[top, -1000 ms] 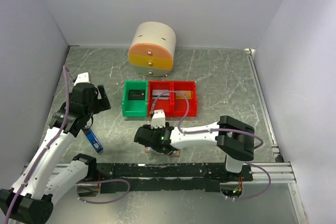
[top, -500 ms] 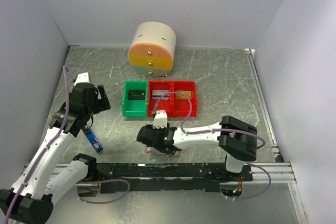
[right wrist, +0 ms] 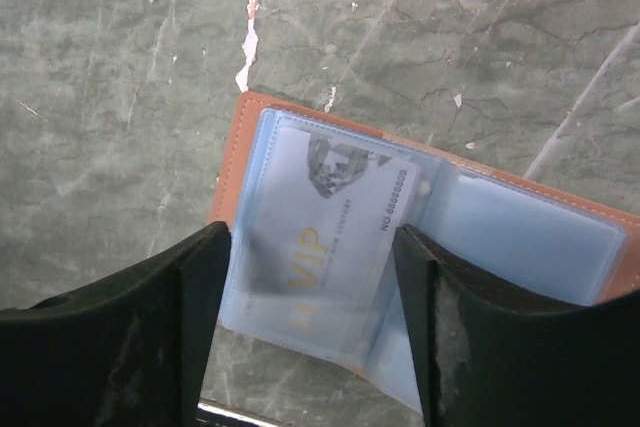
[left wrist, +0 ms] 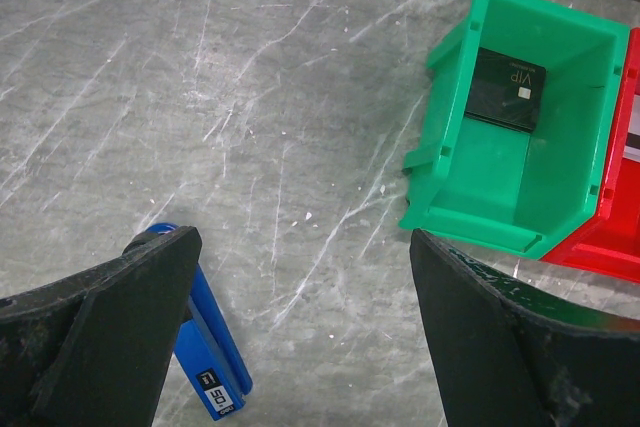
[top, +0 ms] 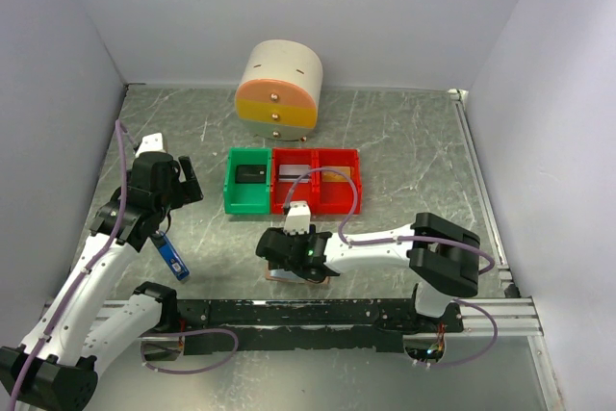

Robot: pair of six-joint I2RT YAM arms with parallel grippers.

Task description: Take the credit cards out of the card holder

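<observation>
The work is at the stage of getting hold of a card: the card holder (right wrist: pixel 232 162) lies open and flat on the bench (left wrist: pixel 200 97), low and centre in the top view. The right tool (right wrist: pixel 310 247) is right over it with its jaws apart. In the right wrist view one credit card (right wrist: pixel 320 217), pale and marked VIP, sits slightly askew in the holder's left-hand clear pocket, between the two fingers. I cannot tell whether either pad touches it. The pocket to its right looks empty, though the lower right of that frame is hidden. By my reading, the next move needs the fingers to catch the card's free edge and slide it out sideways. The thin holder would have to stay down as the card moves, since it could easily lift or skid with it. The left tool (left wrist: pixel 305 247) hangs wide open and holds nothing, at the left of the top view, just beside a blue-and-black stick (left wrist: pixel 210 367). As for containers, the green bin (left wrist: pixel 490 177) at the upper right of the left wrist view holds one black card (left wrist: pixel 506 87) marked VIP. The red bins (top: pixel 314 152) next to it hold flat pieces, too small to name. A round drawer unit (top: pixel 279 89) stands behind them, closed.
</observation>
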